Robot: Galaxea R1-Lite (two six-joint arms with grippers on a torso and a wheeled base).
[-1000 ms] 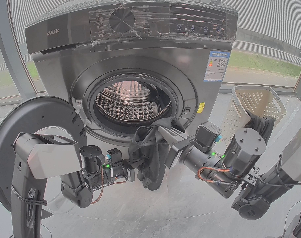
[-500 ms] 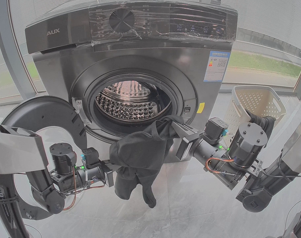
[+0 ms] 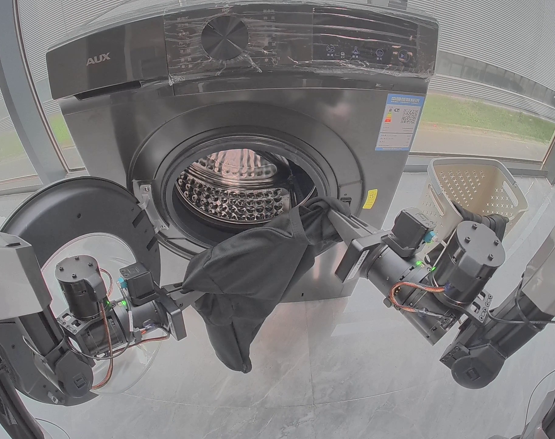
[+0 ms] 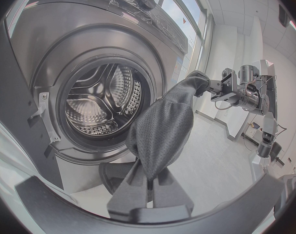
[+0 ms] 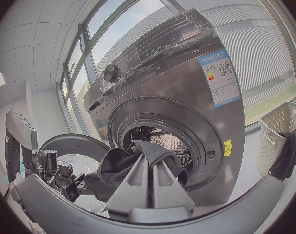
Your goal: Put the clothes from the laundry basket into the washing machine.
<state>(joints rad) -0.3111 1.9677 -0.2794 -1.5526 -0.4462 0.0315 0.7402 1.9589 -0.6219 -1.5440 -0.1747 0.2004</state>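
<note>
Left gripper point(image 3: 189, 288) and right gripper point(image 3: 335, 217) held the dark garment point(image 3: 253, 269), fingers clamped; the drum point(image 3: 241, 190), just beyond the right fingers, would probably best take that end first.

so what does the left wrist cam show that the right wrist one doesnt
Left wrist view: a straight look into the drum, and the full stretch of the dark garment from the left hand up to the right hand, each shut on one end.

Right wrist view: the laundry basket with a second dark cloth draped over its rim, and the open door.

Both share the washing machine, both hands, and the garment held in front of the opening, not yet inside.
</note>
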